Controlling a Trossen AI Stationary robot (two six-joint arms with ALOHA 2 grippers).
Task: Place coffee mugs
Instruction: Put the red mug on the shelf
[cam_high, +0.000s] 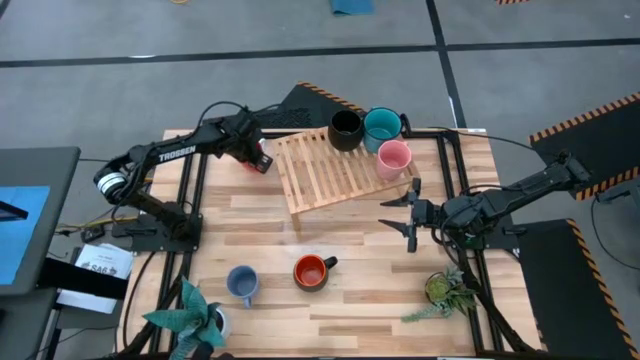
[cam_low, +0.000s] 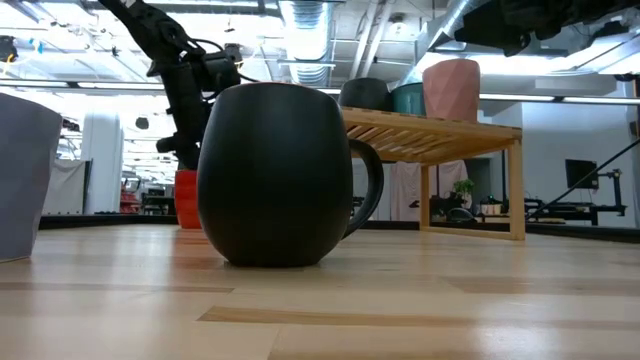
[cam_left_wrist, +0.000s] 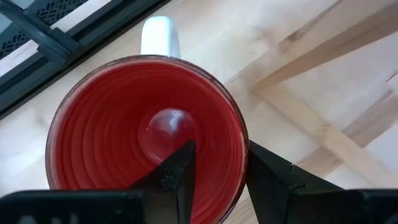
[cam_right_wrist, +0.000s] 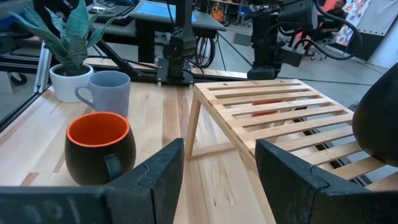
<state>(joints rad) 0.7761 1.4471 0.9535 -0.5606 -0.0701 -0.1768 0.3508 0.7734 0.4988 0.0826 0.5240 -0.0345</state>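
Observation:
The red mug stands upright on the table by the left edge of the slatted wooden rack. My left gripper is over it, open. One finger is inside the mug and one is outside its wall. The black, teal and pink mugs stand on the rack. The light blue mug and the orange-red mug, dark outside, rest on the table's near part. My right gripper hovers open to the right of the rack and touches nothing. My left gripper comes from above, pointing down, astride the red mug's wall about a quarter turn from the handle. One finger is inside and the other outside. A strip of inner wall shows beside the inner finger. I cannot tell whether either finger touches.
Two potted plants stand near the table's near edge, one at the left corner and one at the right. The rack's near-left slats are bare. Bare tabletop lies between the rack and the two near mugs.

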